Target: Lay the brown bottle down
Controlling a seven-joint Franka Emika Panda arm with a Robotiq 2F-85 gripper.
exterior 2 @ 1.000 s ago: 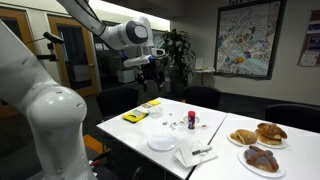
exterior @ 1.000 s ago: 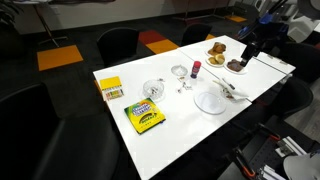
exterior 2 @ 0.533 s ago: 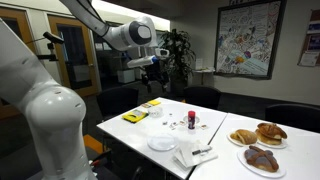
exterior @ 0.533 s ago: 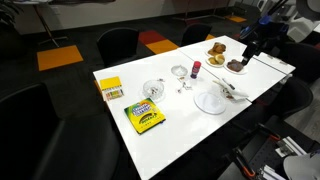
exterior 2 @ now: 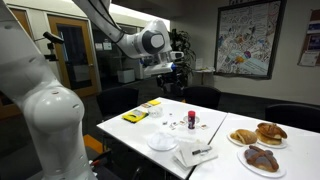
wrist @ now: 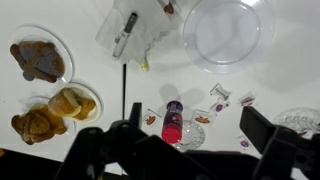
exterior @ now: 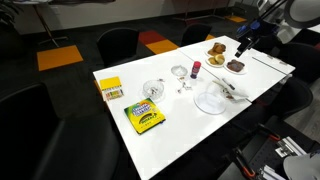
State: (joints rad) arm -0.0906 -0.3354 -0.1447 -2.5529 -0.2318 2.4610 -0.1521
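Note:
The brown bottle is small and dark with a pinkish-red cap. It stands upright on the white table, near a small clear glass dish. It shows in both exterior views. My gripper is open and empty, high above the table, and in the wrist view the bottle shows between its two fingers. In an exterior view the gripper hangs above the pastry plates. In an exterior view the gripper is well above and behind the bottle.
Plates of pastries stand at one end of the table. A clear plate and a napkin with a marker lie in front of the bottle. Candy wrappers are scattered nearby. A crayon box and a clear glass are further along.
The arm has swung over the table towards the bottle, staying high. The bottle and the other objects have not moved.

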